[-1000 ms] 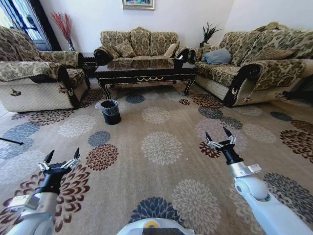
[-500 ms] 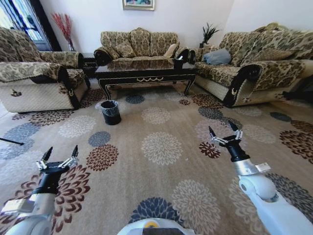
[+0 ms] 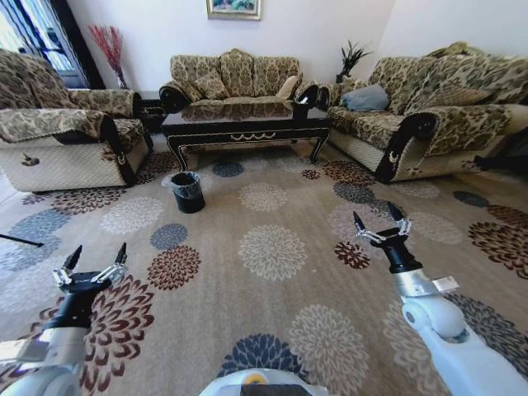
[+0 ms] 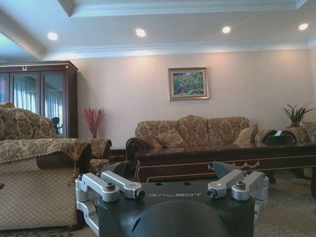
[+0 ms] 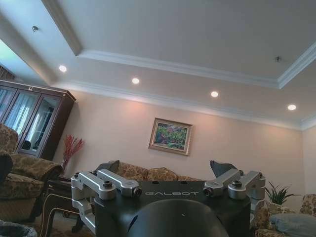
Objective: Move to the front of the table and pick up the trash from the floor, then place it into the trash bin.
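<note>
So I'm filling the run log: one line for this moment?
phase: approach | table: ahead | trash bin: on carpet, left of table | left gripper: open, empty | right gripper: open, empty

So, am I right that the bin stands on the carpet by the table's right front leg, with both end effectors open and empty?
Not quite: in the head view the bin stands by the table's left front leg. Both end effectors, left and right, are open and empty.
</note>
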You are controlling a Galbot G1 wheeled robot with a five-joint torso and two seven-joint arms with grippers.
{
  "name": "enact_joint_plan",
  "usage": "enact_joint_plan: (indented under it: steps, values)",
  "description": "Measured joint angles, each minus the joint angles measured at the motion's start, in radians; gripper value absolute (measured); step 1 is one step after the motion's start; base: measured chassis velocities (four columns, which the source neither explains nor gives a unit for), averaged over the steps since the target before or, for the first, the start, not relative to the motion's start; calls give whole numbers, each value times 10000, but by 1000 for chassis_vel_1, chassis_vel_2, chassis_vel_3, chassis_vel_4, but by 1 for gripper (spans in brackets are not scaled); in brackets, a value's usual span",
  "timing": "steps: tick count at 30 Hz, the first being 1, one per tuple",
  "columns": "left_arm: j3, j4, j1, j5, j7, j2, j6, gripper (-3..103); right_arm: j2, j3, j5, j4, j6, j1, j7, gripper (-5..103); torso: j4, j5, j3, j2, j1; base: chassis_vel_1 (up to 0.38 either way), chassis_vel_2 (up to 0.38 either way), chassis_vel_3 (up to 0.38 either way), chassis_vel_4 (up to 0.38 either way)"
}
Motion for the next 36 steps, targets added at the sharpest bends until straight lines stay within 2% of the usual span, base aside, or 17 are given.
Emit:
enact_joint_plan:
  steps: [30,36]
  values:
    - [291,173,-147,167,0,-18,29,100,-5,-68,-32,-251,17,84,-3,100,0,0,989,1260,273,0,0,0,0]
    - [302,210,-180,182,7,-12,27,100,-8,-88,-39,-301,23,118,-6,100,0,0,1111,1442,334,0,0,0,0]
